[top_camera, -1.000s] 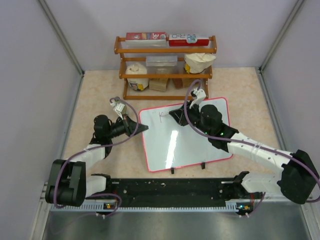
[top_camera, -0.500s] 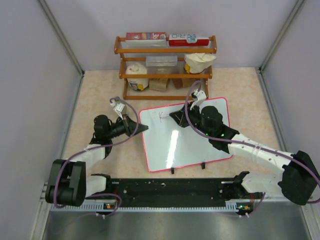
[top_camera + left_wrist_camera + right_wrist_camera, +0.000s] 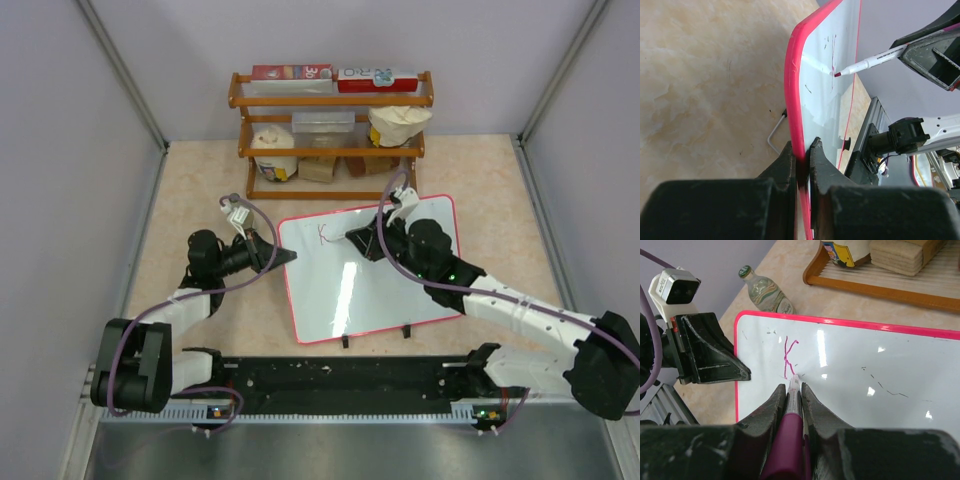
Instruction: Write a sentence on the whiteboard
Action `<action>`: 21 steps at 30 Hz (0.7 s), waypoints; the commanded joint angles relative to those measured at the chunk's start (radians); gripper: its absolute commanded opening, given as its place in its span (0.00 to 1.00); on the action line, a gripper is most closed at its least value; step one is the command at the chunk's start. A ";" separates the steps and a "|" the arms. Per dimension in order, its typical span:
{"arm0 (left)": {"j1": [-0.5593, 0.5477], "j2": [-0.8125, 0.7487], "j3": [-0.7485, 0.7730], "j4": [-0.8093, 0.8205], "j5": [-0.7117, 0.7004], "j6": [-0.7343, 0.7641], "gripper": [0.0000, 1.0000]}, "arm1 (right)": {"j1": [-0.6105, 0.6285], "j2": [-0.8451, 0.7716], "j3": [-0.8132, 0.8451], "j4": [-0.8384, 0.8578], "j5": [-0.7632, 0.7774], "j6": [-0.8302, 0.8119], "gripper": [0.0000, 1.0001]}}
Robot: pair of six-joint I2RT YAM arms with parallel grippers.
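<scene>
One whiteboard [image 3: 385, 290] stands tilted on the beige surface [image 3: 200, 190] in front of the two arms, with two small black clip feet [image 3: 345, 341] at its near edge. The left tool [image 3: 801, 150] is clenched on the board's red-pink frame at the left side, one finger on each face. The right tool [image 3: 792, 386] grasps one marker [image 3: 792, 388] with a magenta body and a white barrel. Its tip touches the board near the far left corner. Of the sentence [image 3: 788, 357], exactly one letter shows, a thin pink "K" just beyond the marker tip. A few faint grey specks also mark the white face. From above, the marker is partly hidden under the right tool, and the letter is small and hard to read. In the left wrist view the board is seen nearly edge-on and cut off at the bottom of the frame, so the letter appears only as thin reddish lines. One glass bottle [image 3: 765, 290] stands on the surface beyond the board's corner. One wooden rack [image 3: 330, 130] stands at the far side. Its contents are too small to count surely, and the right wrist view cuts it off.
</scene>
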 commanded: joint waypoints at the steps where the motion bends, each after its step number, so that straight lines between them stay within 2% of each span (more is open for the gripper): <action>1: -0.008 0.017 -0.025 -0.027 -0.116 0.215 0.00 | -0.007 -0.029 -0.018 -0.051 0.064 -0.032 0.00; 15: -0.008 0.018 -0.024 -0.027 -0.116 0.218 0.00 | -0.021 -0.107 0.033 -0.016 0.015 -0.032 0.00; 21: -0.008 0.017 -0.025 -0.029 -0.120 0.220 0.00 | -0.034 -0.072 0.080 -0.025 0.018 -0.049 0.00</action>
